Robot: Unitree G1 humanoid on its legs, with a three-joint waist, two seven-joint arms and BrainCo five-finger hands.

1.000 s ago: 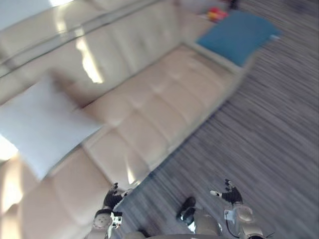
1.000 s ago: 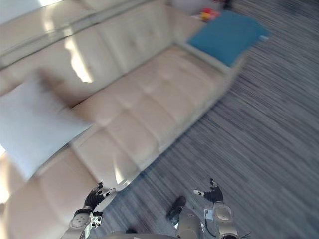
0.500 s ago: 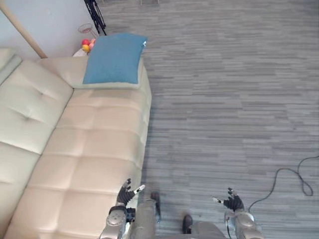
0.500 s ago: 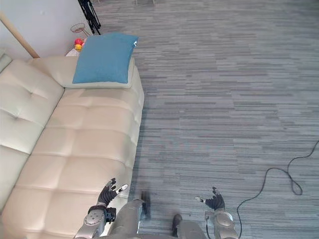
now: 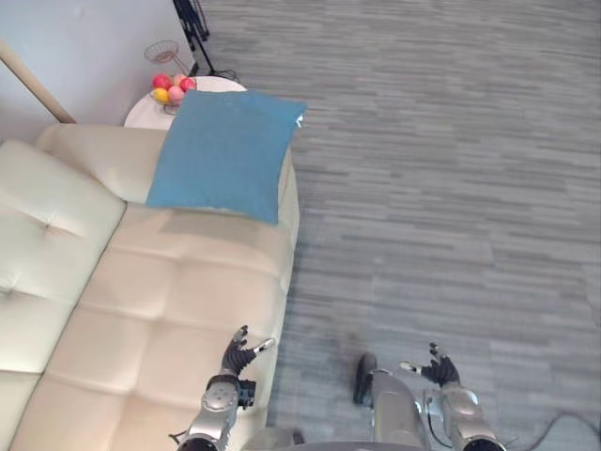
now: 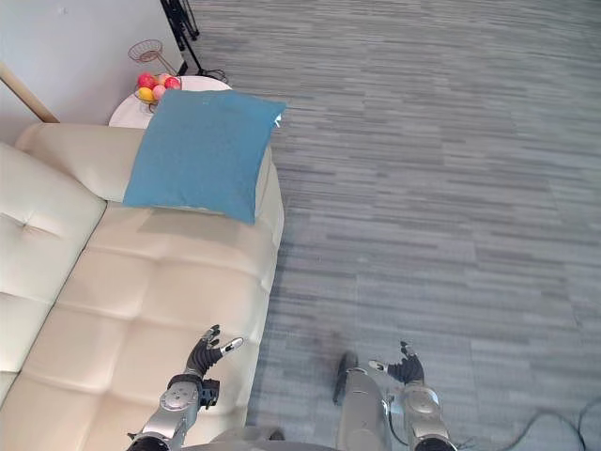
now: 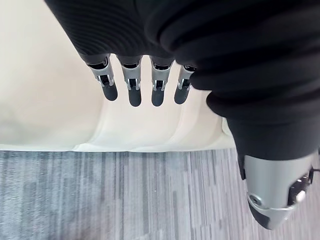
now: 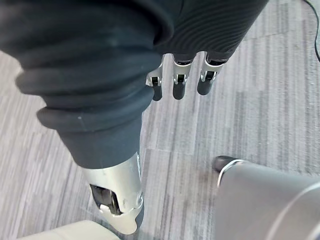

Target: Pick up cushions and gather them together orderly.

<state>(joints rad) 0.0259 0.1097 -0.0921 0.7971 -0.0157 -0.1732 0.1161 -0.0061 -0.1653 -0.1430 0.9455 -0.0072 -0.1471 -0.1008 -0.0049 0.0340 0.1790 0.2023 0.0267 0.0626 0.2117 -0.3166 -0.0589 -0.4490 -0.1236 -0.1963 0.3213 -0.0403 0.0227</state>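
Nearest, the left robot hand [image 5: 234,358] hovers open and empty over the front edge of the cream sofa [image 5: 141,301]. The right robot hand [image 5: 437,370] hangs open, also empty, above the grey floor [image 5: 451,188]. Farther along, a blue cushion [image 5: 225,155] lies on the sofa's far end, over the armrest. Beyond it, a small round desk [image 5: 141,115] carries a wire basket of fruit [image 5: 171,86].

Loses the cream sofa [image 5: 141,310] past the edges at nine and six o'clock. Hides most of the round table [image 5: 141,114] behind the blue cushion [image 5: 223,155] at eleven. Crops the black stand [image 5: 192,28] at eleven.
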